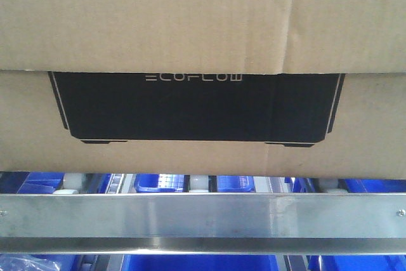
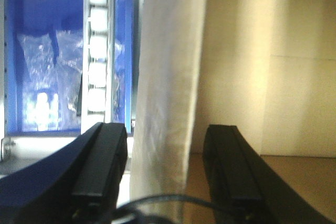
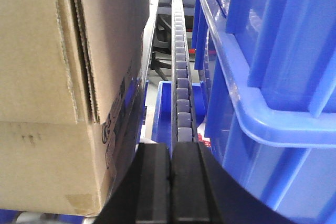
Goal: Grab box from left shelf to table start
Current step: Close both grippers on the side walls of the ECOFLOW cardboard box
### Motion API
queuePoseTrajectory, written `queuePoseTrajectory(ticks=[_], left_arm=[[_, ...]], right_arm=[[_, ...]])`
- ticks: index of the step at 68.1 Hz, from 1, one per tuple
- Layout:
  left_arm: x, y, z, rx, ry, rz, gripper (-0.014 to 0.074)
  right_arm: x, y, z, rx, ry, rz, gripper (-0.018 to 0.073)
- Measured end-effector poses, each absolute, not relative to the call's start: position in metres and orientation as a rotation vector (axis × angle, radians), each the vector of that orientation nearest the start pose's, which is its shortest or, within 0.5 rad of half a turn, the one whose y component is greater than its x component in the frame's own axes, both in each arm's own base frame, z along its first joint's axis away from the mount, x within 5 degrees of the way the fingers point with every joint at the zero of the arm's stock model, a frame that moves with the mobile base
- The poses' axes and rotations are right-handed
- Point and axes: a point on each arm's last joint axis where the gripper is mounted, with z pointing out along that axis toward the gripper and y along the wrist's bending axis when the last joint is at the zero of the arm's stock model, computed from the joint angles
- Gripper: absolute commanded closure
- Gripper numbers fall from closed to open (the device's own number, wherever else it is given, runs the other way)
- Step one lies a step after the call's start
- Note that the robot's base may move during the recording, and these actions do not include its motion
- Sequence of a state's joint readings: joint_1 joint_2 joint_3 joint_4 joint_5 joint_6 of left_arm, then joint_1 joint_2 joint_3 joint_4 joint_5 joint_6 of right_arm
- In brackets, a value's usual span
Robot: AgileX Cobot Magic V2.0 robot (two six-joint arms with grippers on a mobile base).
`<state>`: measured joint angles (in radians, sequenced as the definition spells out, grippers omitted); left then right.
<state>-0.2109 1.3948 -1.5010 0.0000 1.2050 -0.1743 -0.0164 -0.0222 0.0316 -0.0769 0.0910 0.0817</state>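
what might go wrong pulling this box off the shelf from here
The left gripper is open around only a thin cardboard edge of the box; it may bend or tear. The right gripper is shut beside the box, gripping nothing, so a pull could twist it. The silver front rail, just below its bottom edge, may catch it.

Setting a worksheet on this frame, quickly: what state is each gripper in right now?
Left gripper: open, jaws straddling an edge of the box.
Right gripper: closed, holding nothing.
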Motion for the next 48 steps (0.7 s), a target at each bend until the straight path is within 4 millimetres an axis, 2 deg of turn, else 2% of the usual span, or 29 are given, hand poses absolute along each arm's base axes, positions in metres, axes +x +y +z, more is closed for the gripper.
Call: queuePoseTrajectory(ticks=[13, 32, 48], left_arm=[[0.2718, -0.0587, 0.4000, 0.032, 2.597, -0.152, 0.0425], [0.2715, -0.0581, 0.3998, 0.032, 2.601, -0.144, 0.0700], [0.2714, -0.0587, 0.4005, 0.037, 2.599, -0.145, 0.0696]], right_arm=[[0.0561, -0.0016, 0.1955, 0.023, 1.584, -0.014, 0.0490], [0.0561, -0.0016, 0.1955, 0.023, 1.584, -0.014, 0.0490], [0.0561, -0.0016, 0.1955, 0.023, 1.584, -0.014, 0.0490]])
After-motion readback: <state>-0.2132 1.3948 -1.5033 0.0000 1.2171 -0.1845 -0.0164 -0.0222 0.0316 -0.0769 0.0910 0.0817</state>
